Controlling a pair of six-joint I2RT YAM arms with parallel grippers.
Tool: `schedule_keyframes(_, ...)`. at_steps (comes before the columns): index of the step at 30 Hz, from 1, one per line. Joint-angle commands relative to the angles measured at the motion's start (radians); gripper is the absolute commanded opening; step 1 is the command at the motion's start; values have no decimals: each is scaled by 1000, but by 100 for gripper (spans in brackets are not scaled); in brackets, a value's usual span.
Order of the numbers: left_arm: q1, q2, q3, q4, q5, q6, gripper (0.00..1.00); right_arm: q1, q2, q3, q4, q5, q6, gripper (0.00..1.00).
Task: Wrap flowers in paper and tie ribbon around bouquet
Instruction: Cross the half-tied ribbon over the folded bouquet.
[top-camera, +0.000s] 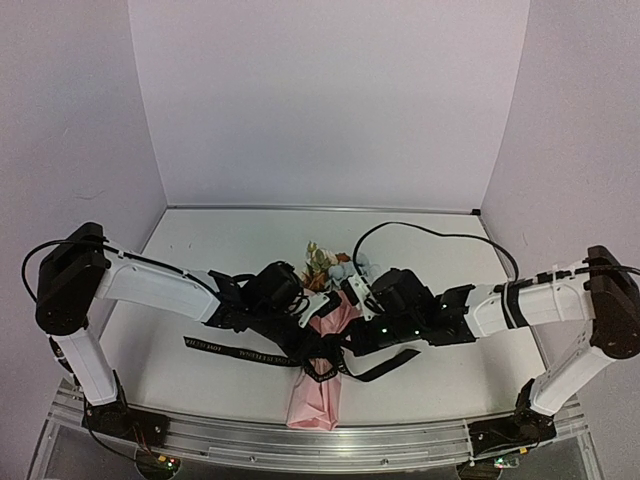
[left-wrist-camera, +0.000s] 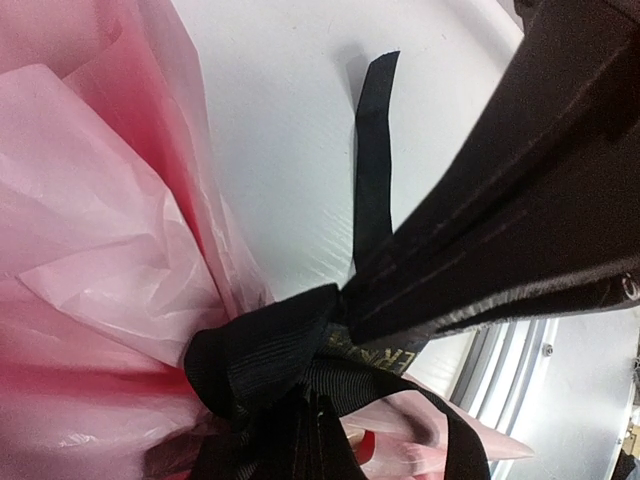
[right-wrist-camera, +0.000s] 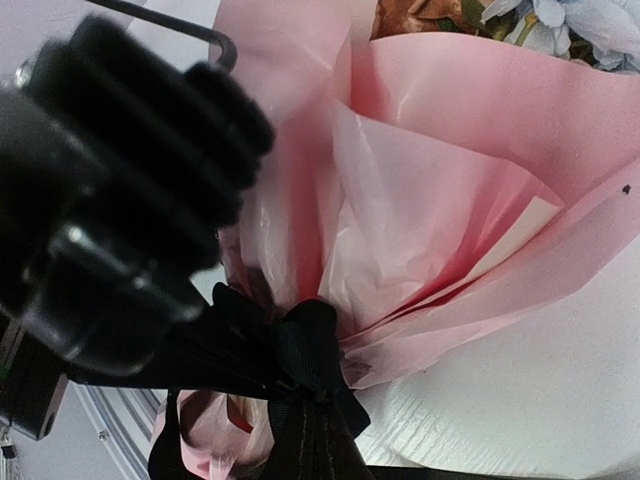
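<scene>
Looking from above, I see the table (top-camera: 230, 250) with the bouquet (top-camera: 318, 398) lying near its front edge between both arms, the flowers (top-camera: 322, 262) pointing to the far wall. The ribbon (top-camera: 240, 352) sits bunched tight around the pink paper (left-wrist-camera: 110, 250) (loose ends lie on both sides). My left gripper (left-wrist-camera: 350, 305) pinches the ribbon there; my right gripper (top-camera: 345, 338) is pressed together beside it, on what I cannot tell.

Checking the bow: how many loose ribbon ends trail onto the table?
2: one ribbon end runs left of the bouquet, the other end runs right. More may be hidden.
</scene>
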Motion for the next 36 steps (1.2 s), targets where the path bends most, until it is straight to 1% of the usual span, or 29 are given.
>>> schedule_keyframes(1,3,15,38,2,4,-7,1,11,-12,2,-4,-37,1,0)
schedule_keyframes(11,3,-1,39,-1,16,-1,1,11,72,26,-7,-33,16,0)
schedule_keyframes(17,2,-23,25,10,25,-1,1,11,50,16,-12,14,2,0)
schedule_keyframes(19,3,-25,24,8,23,0,1,10,24,12,-23,15,-5,4)
schedule_keyframes(22,3,-26,22,8,27,2,1,11,-28,0,-31,7,-13,18)
schedule_keyframes(24,3,-26,21,8,30,3,0,11,-61,-14,-51,1,-15,25)
schedule_keyframes(25,2,-27,21,9,31,3,0,11,-71,-21,-60,-3,-15,27)
schedule_keyframes(30,3,-32,22,8,31,3,0,10,-79,-59,-65,-41,14,28)
schedule_keyframes(36,3,-31,31,2,39,7,0,10,-79,-79,-64,-49,47,29)
